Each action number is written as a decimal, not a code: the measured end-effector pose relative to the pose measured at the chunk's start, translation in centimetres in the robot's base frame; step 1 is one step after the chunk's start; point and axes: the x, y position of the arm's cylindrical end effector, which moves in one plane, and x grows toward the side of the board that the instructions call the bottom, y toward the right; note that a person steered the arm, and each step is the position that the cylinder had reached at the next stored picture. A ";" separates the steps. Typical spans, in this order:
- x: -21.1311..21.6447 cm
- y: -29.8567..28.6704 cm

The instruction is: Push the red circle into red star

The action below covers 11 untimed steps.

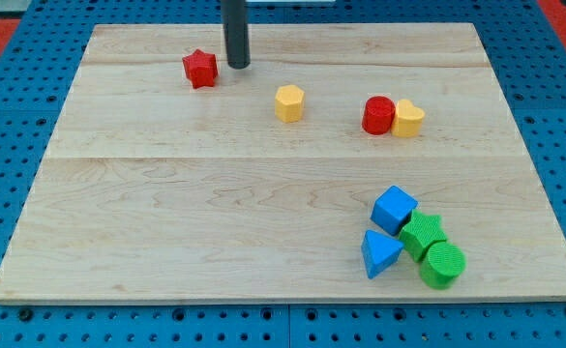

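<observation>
A single camera looked down at an angle from the near side, facing the far edge of the wooden table (166, 222), close enough that the table filled nearly the whole frame, with blue pegboard (16, 174) bordering it.

Eight blocks — two red (200, 69) (378, 115), two yellow (289, 102) (408, 119), two blue (394, 209) (380, 253), two green (423, 234) (443, 264).

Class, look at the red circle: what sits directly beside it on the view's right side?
A yellow block touches the red circle on the view's right. The circle is at its left side, and its shape can be made out: a heart.
</observation>
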 end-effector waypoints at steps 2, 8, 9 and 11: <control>-0.8 -9.3; 5.7 20.0; 10.0 19.9; 14.3 20.8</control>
